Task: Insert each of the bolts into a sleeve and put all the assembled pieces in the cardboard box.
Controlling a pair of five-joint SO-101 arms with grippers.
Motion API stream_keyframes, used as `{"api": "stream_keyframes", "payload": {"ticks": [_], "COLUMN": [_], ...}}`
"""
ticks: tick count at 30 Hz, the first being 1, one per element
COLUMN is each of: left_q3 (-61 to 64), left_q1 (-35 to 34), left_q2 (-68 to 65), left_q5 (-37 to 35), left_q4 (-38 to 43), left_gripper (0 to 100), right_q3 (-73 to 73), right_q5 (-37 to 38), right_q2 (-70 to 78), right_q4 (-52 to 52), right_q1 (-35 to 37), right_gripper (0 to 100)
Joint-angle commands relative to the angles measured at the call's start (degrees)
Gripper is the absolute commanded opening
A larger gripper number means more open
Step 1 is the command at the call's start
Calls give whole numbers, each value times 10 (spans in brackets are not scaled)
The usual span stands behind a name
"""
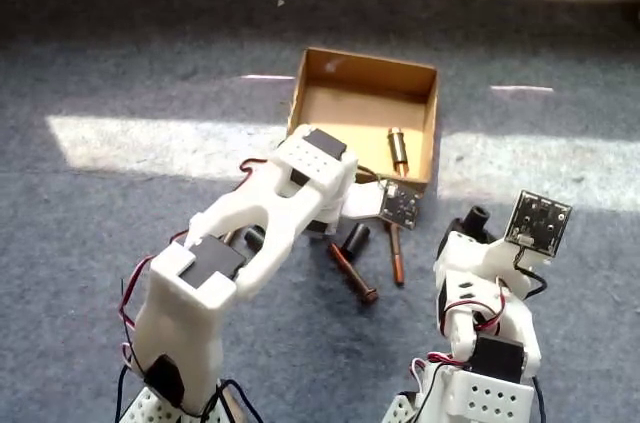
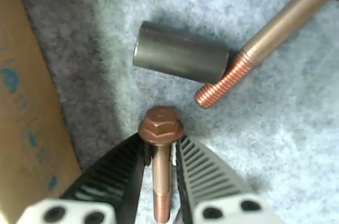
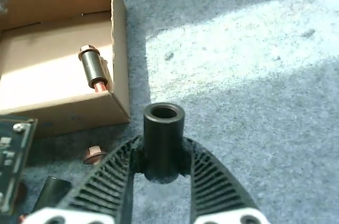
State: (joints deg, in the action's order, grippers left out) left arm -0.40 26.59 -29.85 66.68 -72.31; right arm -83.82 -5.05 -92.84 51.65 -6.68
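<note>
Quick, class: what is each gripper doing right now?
Left gripper: closed on a copper-coloured hex-head bolt.
Right gripper: closed on a black metal cylindrical sleeve.

**bench_newbie:** quick one, how are the two arms sitting?

**so101_tinkerer:** The left arm (image 1: 250, 243) is stretched forward and low, with the wrist tipped down at the table. The left gripper (image 2: 161, 147) is pinched in on a bolt (image 2: 160, 128), one ribbed finger on each side of the shank, right behind the head.

**bench_newbie:** and the other one?

**so101_tinkerer:** The right arm (image 1: 485, 328) is folded up close to its base, wrist lifted off the table. The right gripper (image 3: 161, 147) is clamped around a black sleeve (image 3: 163, 126), open end pointing away from the wrist.
</note>
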Motion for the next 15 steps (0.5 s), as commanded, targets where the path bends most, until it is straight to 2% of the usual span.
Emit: {"api": "stream_keyframes", "payload": {"ticks": [1,11,15], "left_q3": [-19,-17,6], "left_q1": [13,14,10], "left_q2": [44,189,256], "left_q5": [-13,-178,-222], "left_q4": [12,12,1], "left_gripper": [6,6,6], "right_q3": [5,5,5], "right_q5": [-2,-1,-1], "right_q2": [-9,-9,-9], "right_q4": [-19,-19,-19], "right_q1": [-3,-6,-6], "right_gripper": [5,5,5]}}
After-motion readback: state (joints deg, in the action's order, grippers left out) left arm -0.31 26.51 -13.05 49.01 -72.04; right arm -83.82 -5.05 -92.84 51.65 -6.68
